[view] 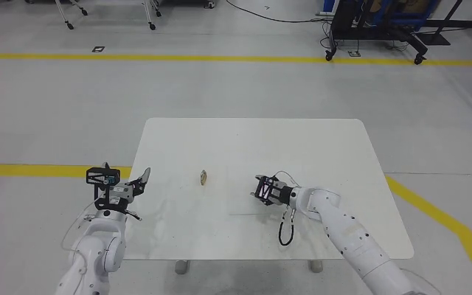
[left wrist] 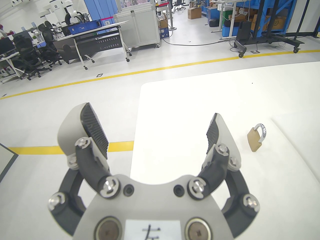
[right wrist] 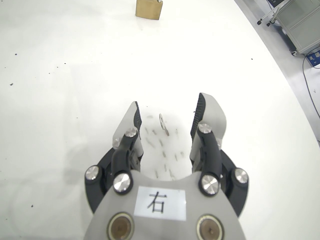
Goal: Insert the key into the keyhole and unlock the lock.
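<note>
left gripper (left wrist: pixel 151 116) wide open, straddling the table's (view: pixel 295 147) left edge | right gripper (right wrist: pixel 170 102) open too, key (right wrist: pixel 163 124) on edge between its fingers, not touching | padlock (view: pixel 203 177) mid-table between arms, bare surface around | sticker on each wrist plate

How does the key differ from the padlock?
The padlock has a brass body and a silver shackle; the key is plain grey metal. The key is smaller and thinner than the padlock. The key lies between the fingers of the open right gripper; the padlock sits well clear of it. Both rest on the white table, neither held.
</note>
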